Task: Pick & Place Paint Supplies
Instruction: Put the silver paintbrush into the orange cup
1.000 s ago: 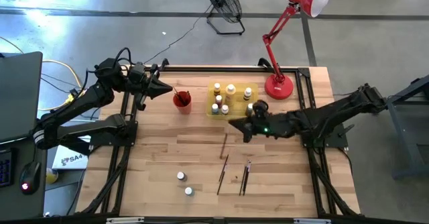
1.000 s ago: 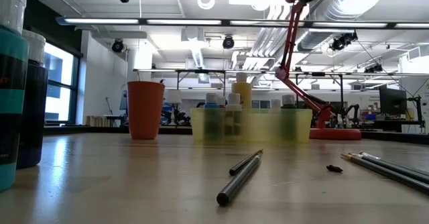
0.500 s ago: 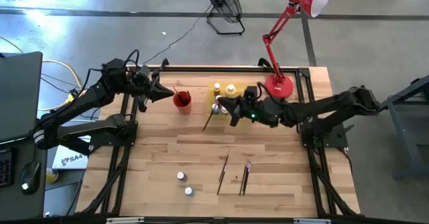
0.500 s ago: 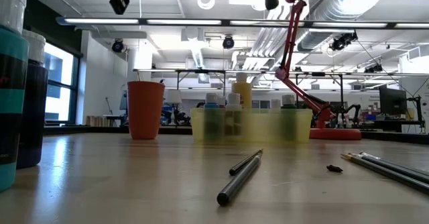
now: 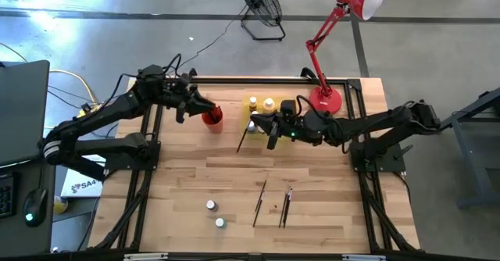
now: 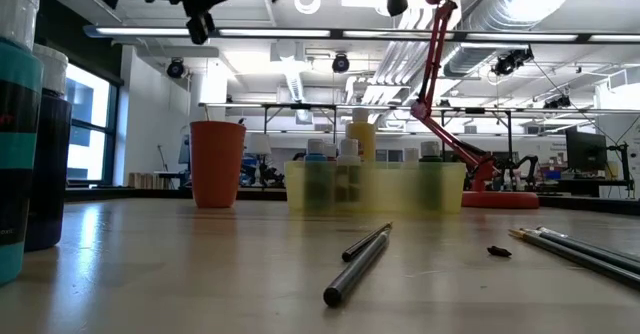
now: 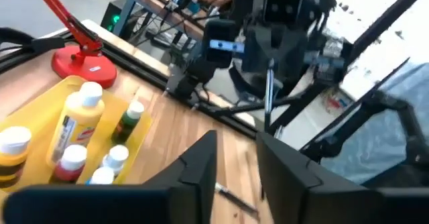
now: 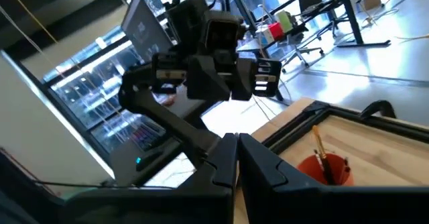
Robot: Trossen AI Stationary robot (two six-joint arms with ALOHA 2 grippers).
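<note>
Only overhead: right gripper [image 5: 262, 130] pinching a paintbrush [image 5: 244, 138] beside the tray [image 5: 251, 103].

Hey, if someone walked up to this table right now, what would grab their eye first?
Probably the right gripper at the table's far middle, shut on a thin paintbrush that hangs tilted beside the yellow tray of small bottles. Next, the left gripper hovering over the red cup, and the red lamp at the far right edge.
</note>
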